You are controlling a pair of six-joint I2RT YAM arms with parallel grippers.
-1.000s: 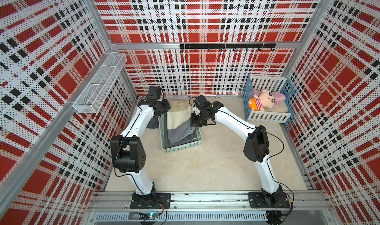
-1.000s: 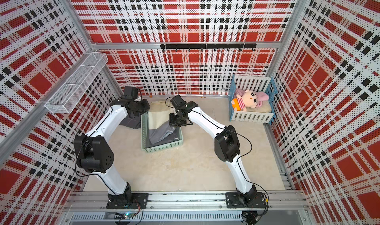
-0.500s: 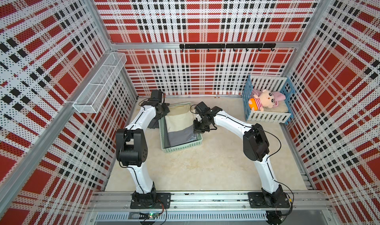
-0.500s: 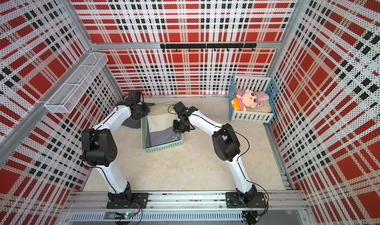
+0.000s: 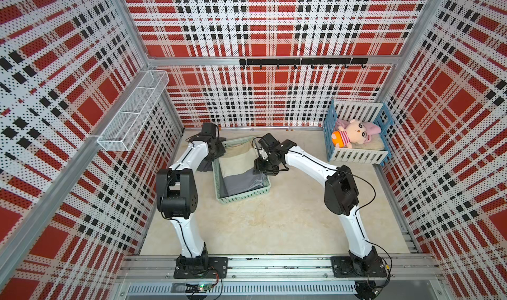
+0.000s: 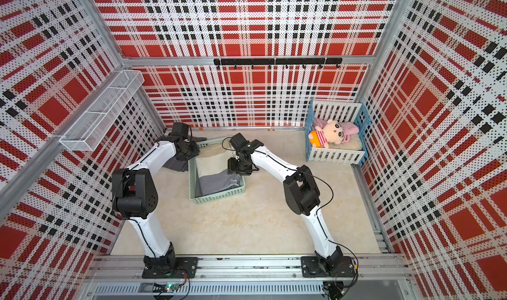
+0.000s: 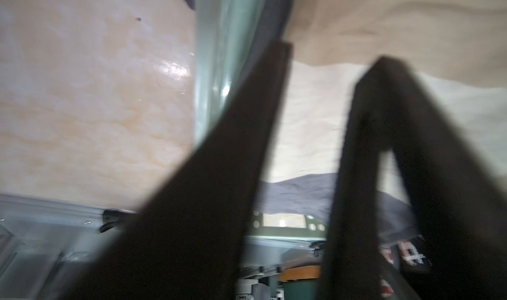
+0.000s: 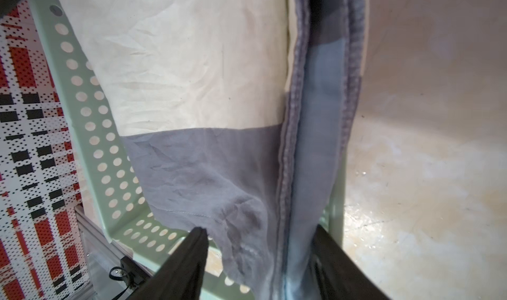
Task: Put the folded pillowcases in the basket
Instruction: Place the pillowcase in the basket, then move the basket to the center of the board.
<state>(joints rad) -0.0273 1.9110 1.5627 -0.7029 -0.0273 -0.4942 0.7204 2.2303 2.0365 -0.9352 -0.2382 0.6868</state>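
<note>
pillowcase (image 5: 238, 167) overhanging basket (image 5: 245, 196); crib (image 5: 357, 156), wire shelf (image 5: 131, 118) apart

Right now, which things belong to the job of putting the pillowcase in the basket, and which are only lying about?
Job: folded pillowcase, mint-green basket, left gripper, right gripper.
Lying about: wire-mesh shelf, toy crib, plush doll, hook rail, dark grey cloth.

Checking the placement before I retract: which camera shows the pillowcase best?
Right wrist view: the pillowcase fills the frame, cream and grey panels lying in the basket. Both top views show it small, partly behind the right arm. Left wrist view is blurred, showing only strips.
</note>
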